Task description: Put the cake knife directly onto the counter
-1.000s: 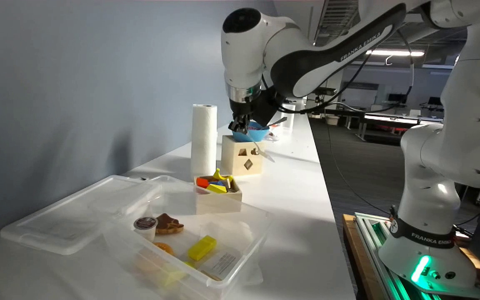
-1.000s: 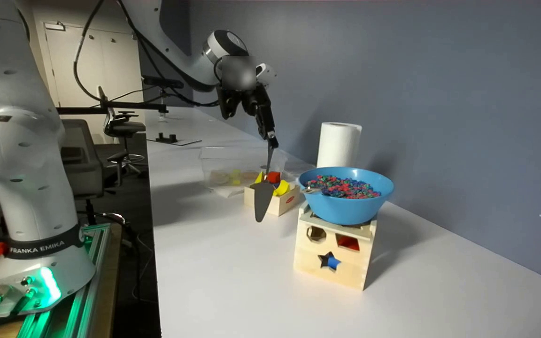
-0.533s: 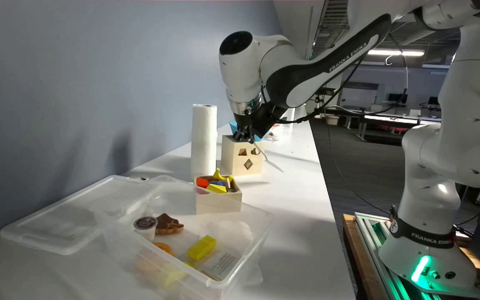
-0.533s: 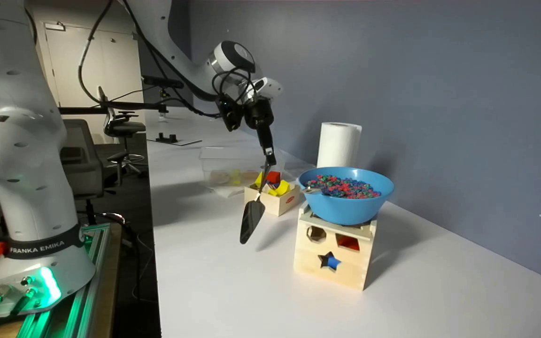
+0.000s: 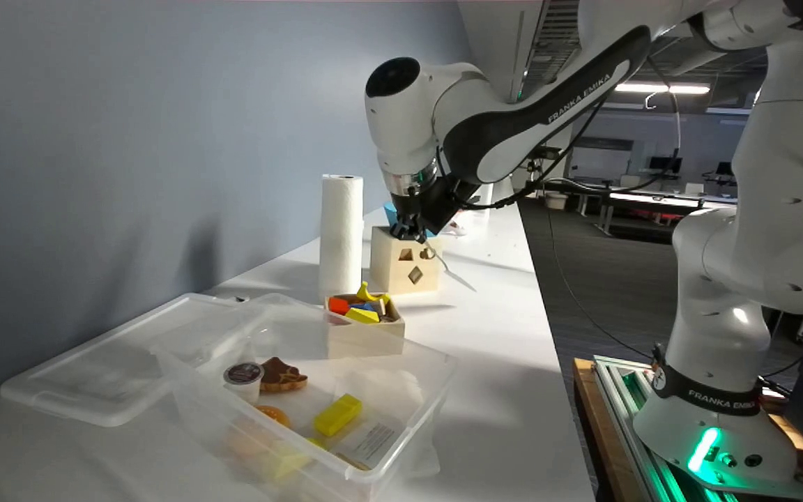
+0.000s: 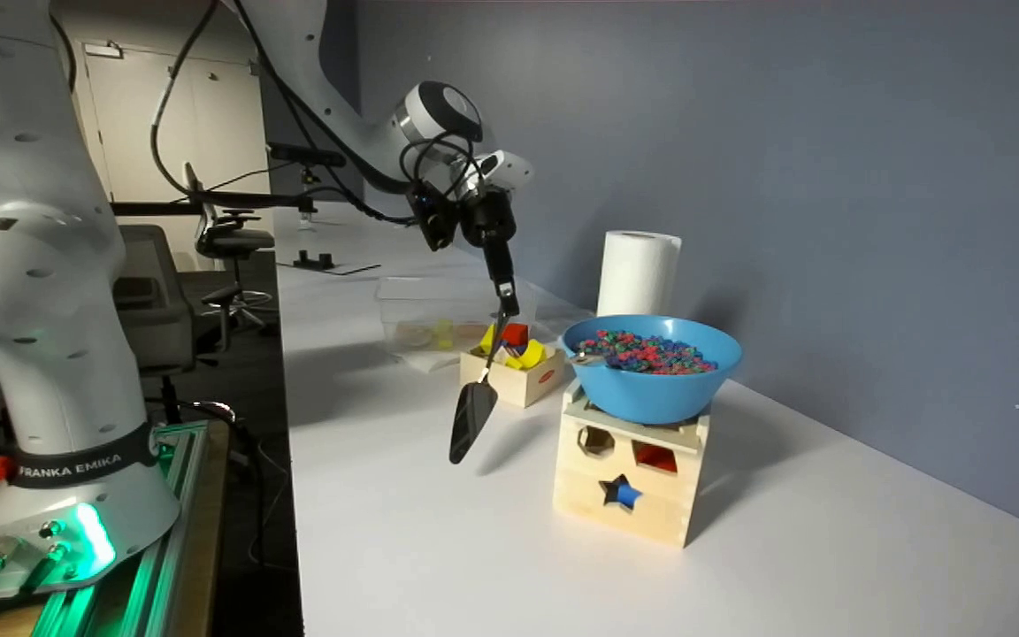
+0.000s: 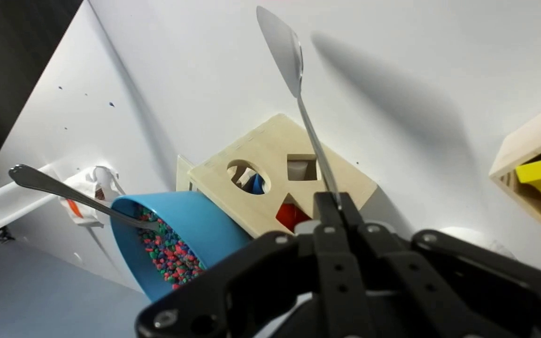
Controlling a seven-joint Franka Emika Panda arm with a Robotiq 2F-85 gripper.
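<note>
— Clamped tight! Had the cake knife (image 6: 476,405) by its handle in the gripper (image 7: 337,199)!
— Rested on the counter (image 6: 386,531)?
— Hung above it, tilted, blade-down, apart from its shadow (image 6: 511,444)!
— Near what?
— Dangled near the shape-sorter cube (image 6: 585,482) bearing the blue bowl (image 6: 651,394), and in an exterior view crossed in front of the small wooden box (image 6: 509,385)!

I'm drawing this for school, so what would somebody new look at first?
Probably the bright blue bowl of tiny colourful bits, sitting on the wooden box with cut-out shapes. Next, perhaps the cake knife, held in the black gripper and slanting down above the white counter.
</note>
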